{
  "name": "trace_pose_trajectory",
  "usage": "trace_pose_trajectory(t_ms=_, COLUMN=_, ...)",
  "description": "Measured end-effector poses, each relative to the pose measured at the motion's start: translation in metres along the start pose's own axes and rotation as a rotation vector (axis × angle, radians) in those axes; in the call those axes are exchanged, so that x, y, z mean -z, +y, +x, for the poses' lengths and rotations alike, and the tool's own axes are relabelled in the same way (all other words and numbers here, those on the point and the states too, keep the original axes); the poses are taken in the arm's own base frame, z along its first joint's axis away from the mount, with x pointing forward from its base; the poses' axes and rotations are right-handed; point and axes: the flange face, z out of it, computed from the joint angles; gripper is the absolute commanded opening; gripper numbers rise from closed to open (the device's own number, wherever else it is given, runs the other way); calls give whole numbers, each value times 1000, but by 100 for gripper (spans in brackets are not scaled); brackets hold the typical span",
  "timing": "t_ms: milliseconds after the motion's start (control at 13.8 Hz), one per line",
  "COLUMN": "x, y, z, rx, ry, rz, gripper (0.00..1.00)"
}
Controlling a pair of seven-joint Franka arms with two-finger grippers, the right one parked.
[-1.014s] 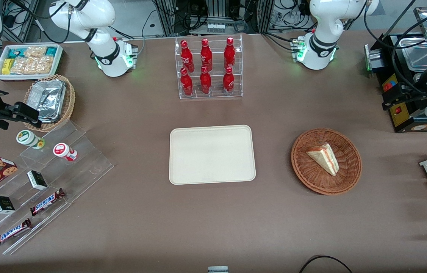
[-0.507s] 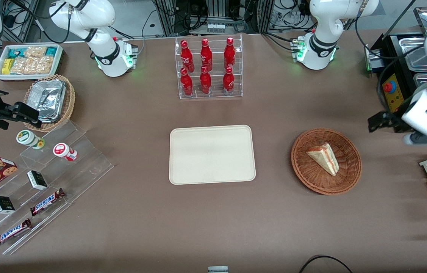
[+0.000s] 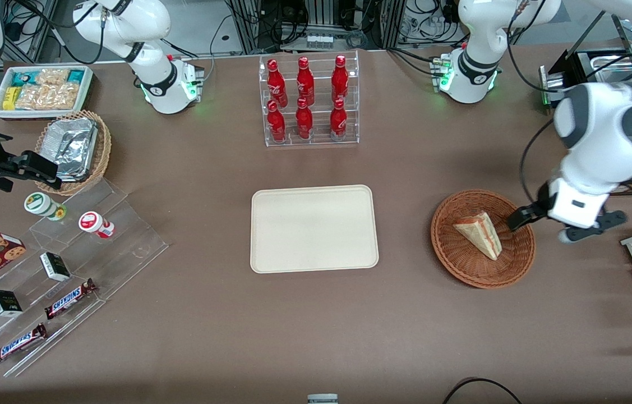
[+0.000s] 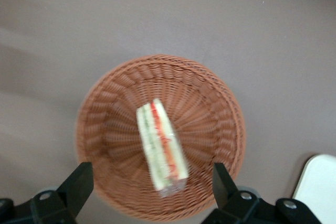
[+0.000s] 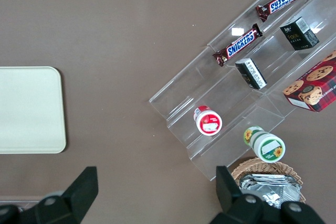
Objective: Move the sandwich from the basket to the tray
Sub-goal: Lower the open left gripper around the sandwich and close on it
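The tabletop (image 3: 316, 325) carries everything, and I work down from there. The tray (image 3: 314, 228) lies bare at the middle, waiting as the drop spot. The basket (image 3: 483, 238) sits well apart from it, toward the working arm's end, and the sandwich (image 3: 479, 232) rests in it on its side, filling edge up. I have the gripper (image 4: 152, 192) hanging above the basket, its jaws spread wide and empty, so they can straddle the wedge when I descend.
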Motion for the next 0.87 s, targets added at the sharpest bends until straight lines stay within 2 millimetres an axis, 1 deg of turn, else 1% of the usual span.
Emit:
trace_pose_trajectory(t_ms=145, x=-24, y=9, z=-20, rx=81, ry=12, rz=-16, gripper=100)
trace_pose_trajectory(t_ms=217, x=-32, y=11, z=-27, rx=116, ry=6, rz=-15, gripper=100)
trace_pose_trajectory(t_ms=435, x=-49, y=12, z=-43, rx=166, ry=-28, rz=6, gripper=100)
trace_pose_trajectory(t_ms=652, x=-59, y=8, z=-50, rx=187, ry=-45, rz=19, gripper=100)
trace_pose_trajectory(t_ms=870, x=-68, y=13, z=-56, rx=209, ry=-50, rz=19, gripper=100)
